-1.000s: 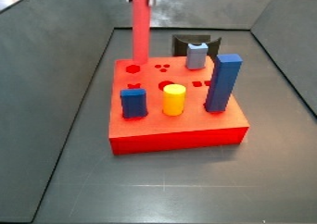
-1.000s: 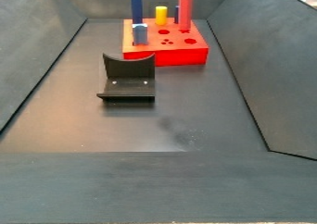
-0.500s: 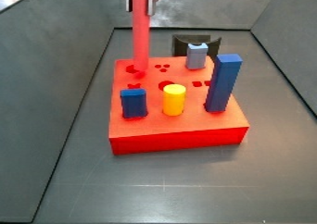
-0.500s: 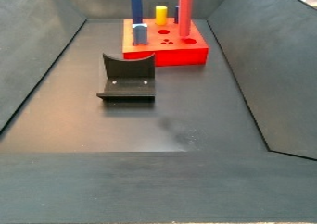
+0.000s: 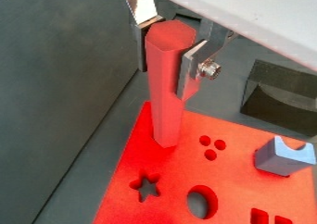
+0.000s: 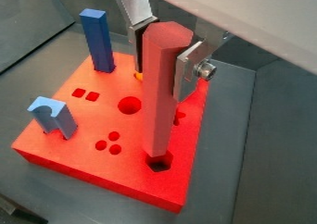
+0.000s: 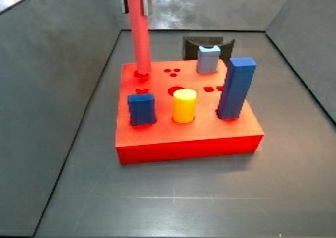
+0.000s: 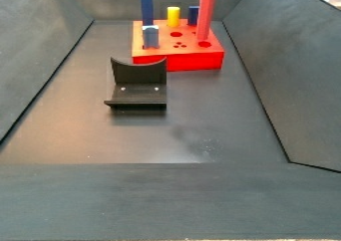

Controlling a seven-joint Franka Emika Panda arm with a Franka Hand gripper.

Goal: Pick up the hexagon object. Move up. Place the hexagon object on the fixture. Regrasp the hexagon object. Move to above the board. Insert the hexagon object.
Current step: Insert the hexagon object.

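The claw (image 6: 165, 44) sits high over the far left corner of the board (image 7: 197, 134), its silver fingers (image 5: 195, 63) pinching the top of the hexagon object (image 7: 137, 35). That long red bar stands upright, and in a wrist view its lower end (image 6: 158, 154) is right over a hole near the board's edge. In a side view the bar (image 8: 206, 8) rises at the board's right end. Elsewhere on the slab: the tall blue block (image 7: 237, 88), the yellow cylinder (image 7: 184, 105), a short blue block (image 7: 140, 109) and the small grey-blue peg (image 7: 209, 57). The fixture (image 8: 136, 84) sits empty on the dark floor, well apart from the board.
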